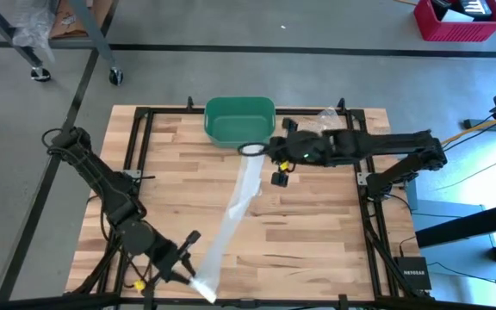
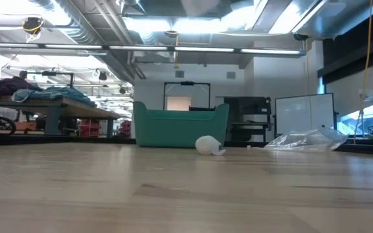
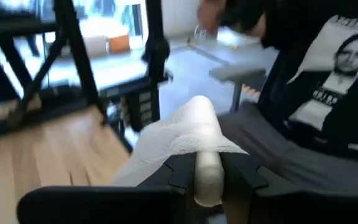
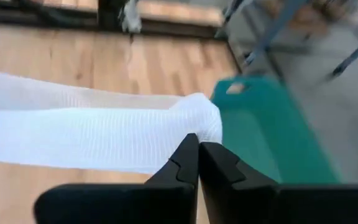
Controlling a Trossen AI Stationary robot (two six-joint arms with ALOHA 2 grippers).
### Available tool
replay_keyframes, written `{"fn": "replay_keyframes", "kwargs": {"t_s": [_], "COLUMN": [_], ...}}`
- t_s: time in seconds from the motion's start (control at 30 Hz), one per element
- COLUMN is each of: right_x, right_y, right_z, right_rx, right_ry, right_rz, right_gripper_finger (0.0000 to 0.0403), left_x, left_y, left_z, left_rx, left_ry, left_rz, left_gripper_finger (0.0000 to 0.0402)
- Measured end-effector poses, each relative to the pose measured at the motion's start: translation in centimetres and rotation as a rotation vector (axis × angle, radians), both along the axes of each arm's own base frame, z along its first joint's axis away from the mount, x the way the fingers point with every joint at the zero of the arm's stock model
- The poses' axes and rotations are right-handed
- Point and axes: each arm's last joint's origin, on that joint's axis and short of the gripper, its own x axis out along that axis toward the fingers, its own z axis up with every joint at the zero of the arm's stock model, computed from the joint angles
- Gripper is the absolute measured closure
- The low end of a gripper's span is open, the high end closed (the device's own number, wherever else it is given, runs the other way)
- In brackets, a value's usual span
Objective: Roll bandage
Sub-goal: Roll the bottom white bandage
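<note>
A long white bandage [image 1: 231,211] runs slantwise over the wooden table, from the green bin [image 1: 240,120] at the far side to the near edge. My right gripper [image 1: 263,149] is shut on its far end, just in front of the bin. My left gripper [image 1: 193,274] is shut on its near end, which is wound into a small roll [image 3: 207,171]. In the right wrist view the strip [image 4: 73,134] spreads flat and wide away from the fingers. My left gripper pinches the rolled near end of the bandage [image 3: 207,180] between its two fingers, the roll standing upright in the gap. The loose strip [image 3: 166,140] leaves the top of the roll and drapes away toward the table. My right gripper pinches the bandage's far end [image 4: 199,124] between its shut fingertips, coming from the table's right side and slanting down. The cloth bunches there and widens into the strip beyond.
A crumpled clear plastic bag [image 2: 303,140] lies at the far right beside the bin [image 2: 180,126], and a small white lump [image 2: 207,145] shows in front of the bin. A person in a dark printed shirt [image 3: 328,93] sits beyond the table's near edge. Black frame rails [image 1: 136,146] border the table.
</note>
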Motion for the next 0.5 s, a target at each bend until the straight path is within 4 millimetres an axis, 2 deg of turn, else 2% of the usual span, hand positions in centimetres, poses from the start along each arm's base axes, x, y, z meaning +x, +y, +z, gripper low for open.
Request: {"fn": "replay_keyframes", "kwargs": {"t_s": [0.1, 0.17, 0.33, 0.4, 0.5], "right_x": [0.7, 0.9, 1.3, 1.0, 0.2], "right_y": [0.1, -0.2, -0.7, -0.6, -0.5], "right_z": [-2.7, -3.8, -5.8, -5.6, -3.2], "right_rx": [0.022, 0.052, 0.158, 0.176, 0.179], "right_ry": [0.073, 0.102, 0.219, 0.252, 0.276], "right_rz": [-0.027, -0.077, -0.086, -0.064, -0.056], "right_gripper_finger": [0.0379, 0.0363, 0.0280, 0.0244, 0.0199], "left_x": [0.0, 0.0, 0.3, 0.3, 0.3], "left_y": [-0.1, 0.0, 0.3, 0.4, 0.4], "left_z": [0.4, 0.3, 0.3, 0.3, 0.5], "left_rx": [-0.013, -0.019, -0.031, -0.033, -0.041], "left_ry": [-0.035, -0.019, -0.013, -0.013, -0.022], "left_rz": [0.011, 0.032, 0.064, 0.066, 0.067], "left_gripper_finger": [0.0357, 0.0357, 0.0357, 0.0357, 0.0357]}}
